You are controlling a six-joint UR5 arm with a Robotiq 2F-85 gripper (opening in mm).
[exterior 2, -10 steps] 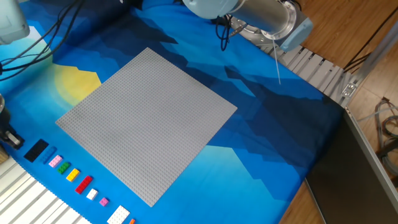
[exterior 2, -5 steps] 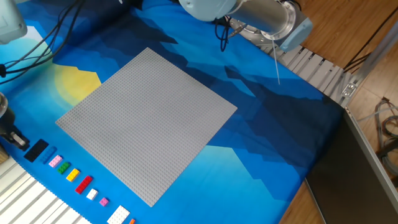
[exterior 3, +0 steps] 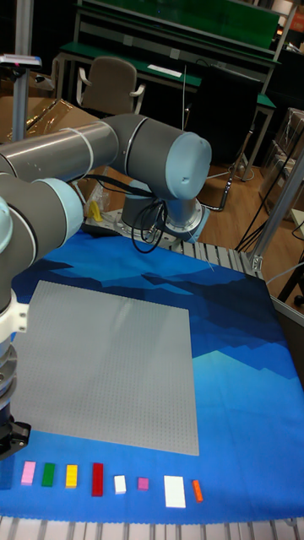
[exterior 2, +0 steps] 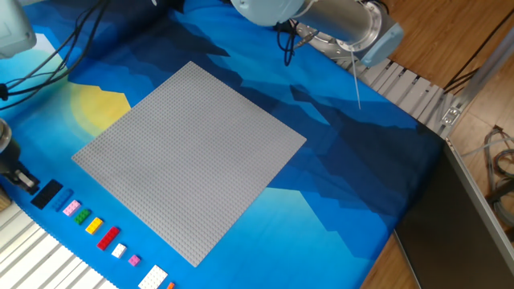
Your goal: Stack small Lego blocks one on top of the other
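Your black brick (exterior 2: 46, 193) lies flat on the blue cloth (exterior 2: 337, 160) near its left corner, heading a row of small bricks (exterior 2: 95, 225) along the front edge. Your gripper (exterior 2: 18, 178) sits just beside it; you can't tell how its jaws stand. The grey baseplate (exterior 2: 189, 156) fills the middle.

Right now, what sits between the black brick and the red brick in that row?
In the fixed view, between the black brick and the red brick lie small blue, pink, green and yellow bricks.

Wooden floor (exterior 2: 450, 40), beige office chair (exterior 3: 108, 83), long green-topped workbench (exterior 3: 177, 44), dim workshop lighting
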